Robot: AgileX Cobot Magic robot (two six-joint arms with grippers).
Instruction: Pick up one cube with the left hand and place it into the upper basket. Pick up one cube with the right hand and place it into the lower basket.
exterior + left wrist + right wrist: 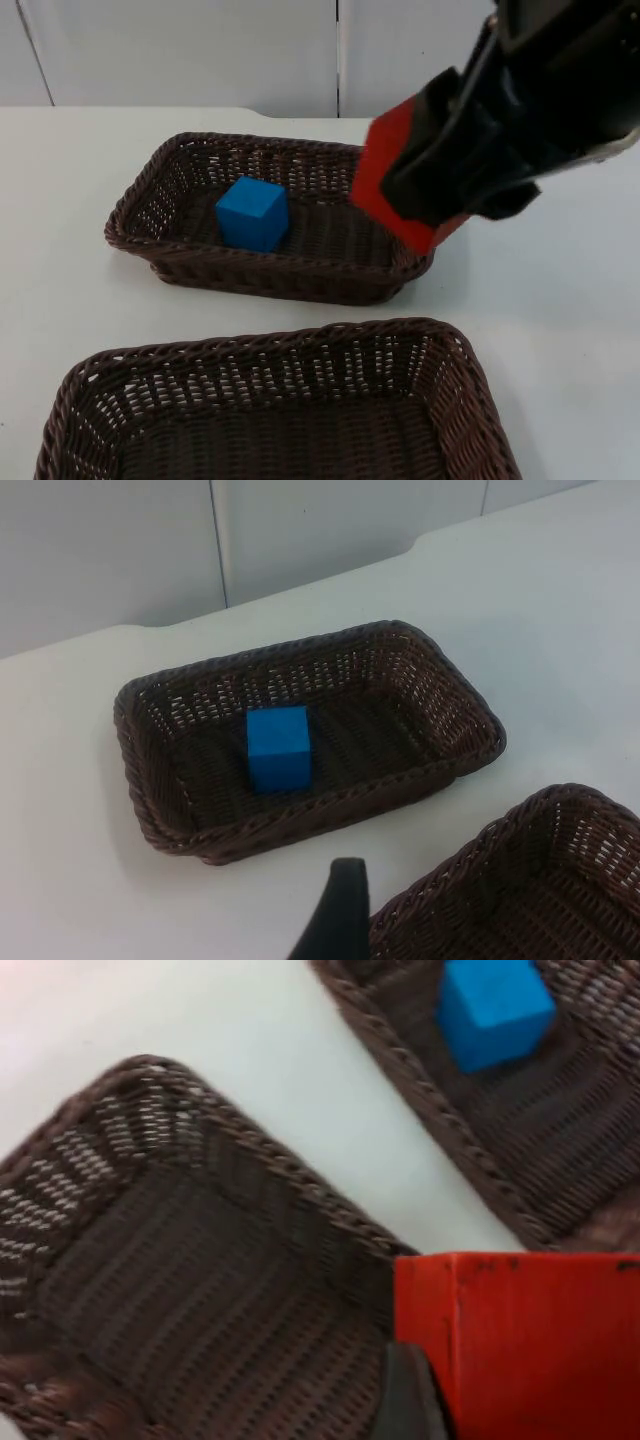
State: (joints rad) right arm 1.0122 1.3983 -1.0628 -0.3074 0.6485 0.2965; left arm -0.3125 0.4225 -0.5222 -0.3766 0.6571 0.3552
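A blue cube (252, 212) rests inside the upper basket (270, 278), left of its middle. High over that basket's right end, my right gripper (432, 180) is shut on a red cube (385, 170). The lower basket (260, 345) sits at the near edge with nothing in it. In the right wrist view the red cube (530, 1340) hangs above the gap between the lower basket (230, 1130) and the upper basket (420, 1090). My left gripper (335, 920) waits back from the upper basket (300, 815), looking onto the blue cube (278, 747).
White table top (70, 300) surrounds both baskets, with open room to the left and right. The grey partition wall (180, 50) closes off the far edge. A corner of the lower basket (520, 815) lies beside the left fingertip.
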